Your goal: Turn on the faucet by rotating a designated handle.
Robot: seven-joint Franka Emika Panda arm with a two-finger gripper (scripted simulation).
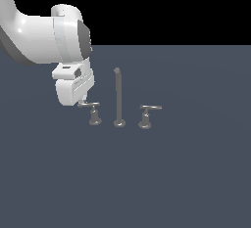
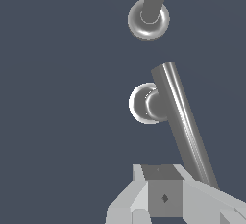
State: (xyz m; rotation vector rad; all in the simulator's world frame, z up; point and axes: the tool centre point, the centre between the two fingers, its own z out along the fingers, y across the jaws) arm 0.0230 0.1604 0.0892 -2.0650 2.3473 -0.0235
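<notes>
Simulated scene: flat grey floor point(image 1: 196, 183), black backdrop

Faucet point(image 1: 118, 97): smooth grey metal with a soft satin sheen. Handle point(image 2: 181, 122): polished bar bearing bright lengthwise highlights, glossy flared post. Gripper point(image 1: 83, 100): matt light-grey plastic look. Arm point(image 1: 44, 34): glossy white shell. Floor point(image 1: 186, 173): uniform matt slate-blue, untextured.

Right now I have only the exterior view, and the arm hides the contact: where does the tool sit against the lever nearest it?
Observer: In the wrist view the handle bar's free end runs beside the tool, off its middle.
Operator: Is it between the fingers?
Observer: Cannot tell; the bar's end vanishes at the tool's edge.
Operator: What lies beyond?
Observer: The handle's post, then the spout base past it.
</notes>
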